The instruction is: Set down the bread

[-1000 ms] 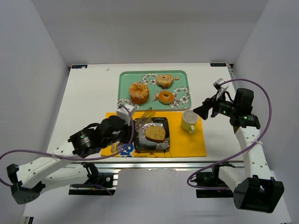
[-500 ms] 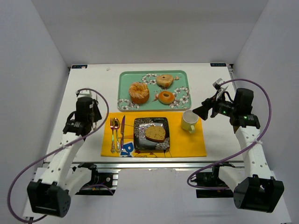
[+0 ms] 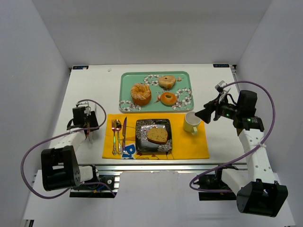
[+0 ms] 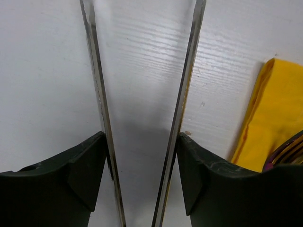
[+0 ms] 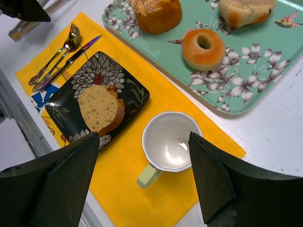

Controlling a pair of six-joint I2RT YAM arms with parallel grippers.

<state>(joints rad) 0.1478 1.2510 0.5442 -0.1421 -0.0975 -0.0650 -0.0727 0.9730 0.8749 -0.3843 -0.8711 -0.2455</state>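
Flanking the bread (image 3: 157,135) on its plate (image 3: 142,126) are cutlery (image 3: 116,134) and a cup (image 3: 191,122)

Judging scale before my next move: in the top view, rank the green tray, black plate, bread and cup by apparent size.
1. green tray
2. black plate
3. bread and cup: they look about alike, so I won't rank them.

Bread (image 3: 157,135) on plate (image 3: 143,142), plate on mat (image 3: 189,144); cutlery (image 3: 118,135) L, cup (image 3: 191,122) R, tray (image 3: 127,80) behind.
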